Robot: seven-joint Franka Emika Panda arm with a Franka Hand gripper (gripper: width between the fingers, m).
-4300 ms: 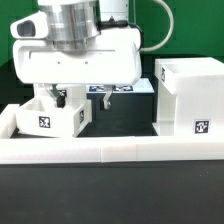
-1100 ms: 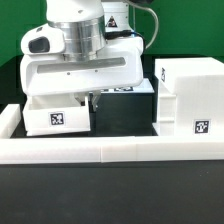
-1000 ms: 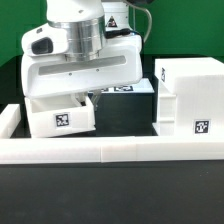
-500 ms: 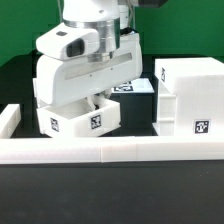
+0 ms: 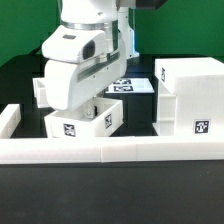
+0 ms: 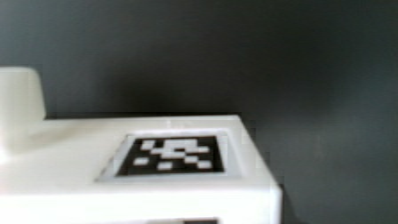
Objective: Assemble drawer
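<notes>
Toward the exterior view's left, the gripper (image 5: pixel 93 104) looks clamped on the wall of a tilted tray (image 5: pixel 80 126), just behind the border rail (image 5: pixel 120 150). Carried rightward this askew, the tray could catch the casing (image 5: pixel 190 95) and jam or slip.

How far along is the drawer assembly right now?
Done: nothing looks fitted yet. The tall white boxy plastic casing stands apart from the tray. In hand: the tool seems clamped on the shallow white tagged tray, which has travelled with it toward the casing and sits tilted. Left: bring this tray to the casing and slide it in. What looks like a second tray is in view behind the gripper.
</notes>
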